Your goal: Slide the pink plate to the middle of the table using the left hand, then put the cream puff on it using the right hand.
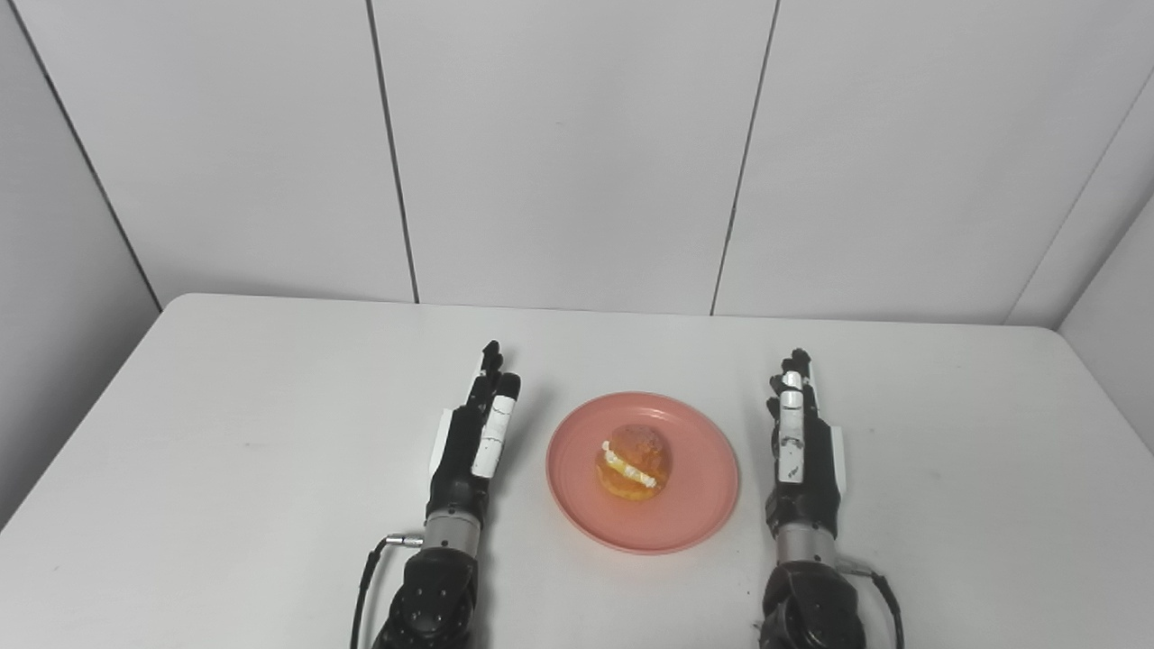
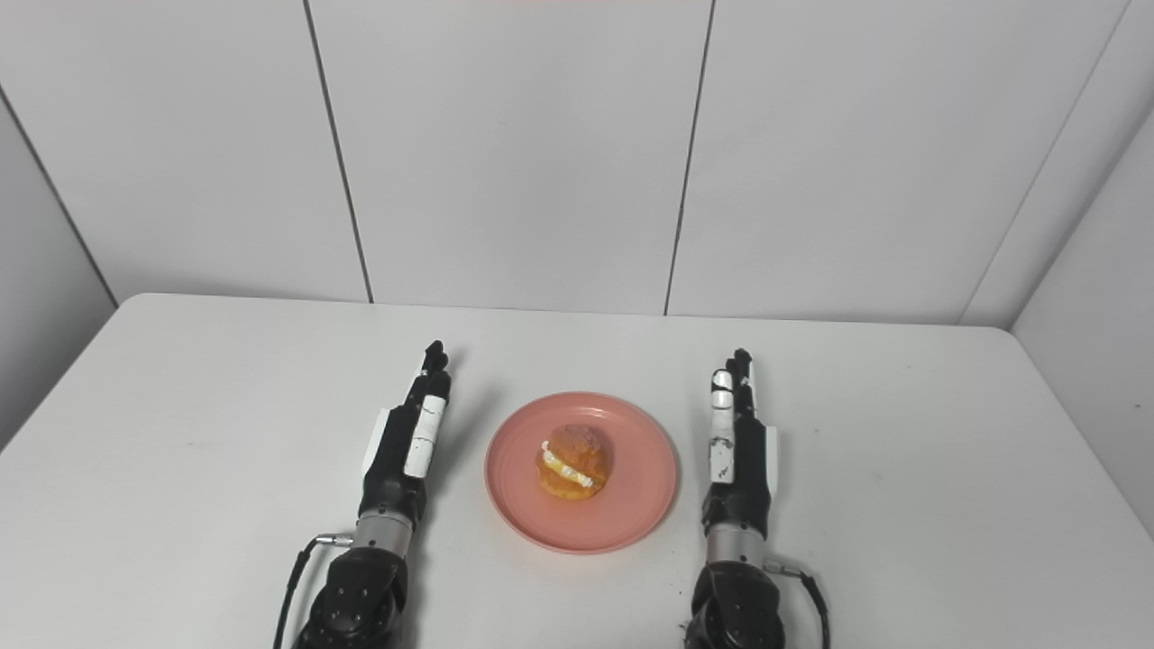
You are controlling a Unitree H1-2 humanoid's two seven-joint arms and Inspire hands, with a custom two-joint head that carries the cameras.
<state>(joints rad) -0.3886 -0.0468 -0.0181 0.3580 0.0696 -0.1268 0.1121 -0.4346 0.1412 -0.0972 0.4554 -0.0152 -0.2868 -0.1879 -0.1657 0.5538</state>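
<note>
— Between my two hands, what do the fingers look like right now?

— On the left hand [image 1: 471, 442] the fingers [image 1: 494, 424] are stretched straight and lie close together, pinching nothing. Same on the right hand [image 1: 799, 442]: fingers [image 1: 791, 424] extended side by side, empty. Both hands rest edge-on over the table [image 1: 225, 433], each just beside the plate without touching it.

— And the goods?

— I see the pink plate [image 1: 699, 469] sitting near the middle of the table, and the cream puff [image 1: 633, 461] lying on it, about centred, its cream seam facing the camera. I judge both steps done.

— So what can still go wrong?

— Mostly my own clumsiness. If I draw either arm back on a slant, a fingertip or the side of a palm could clip the rim and shove the plate off centre. A light plate on a smooth top would skid easily, I reckon. A sharp knock might also roll the puff toward the edge, since it looks round and soft. I'd lift straight up first, then pull away.
</note>
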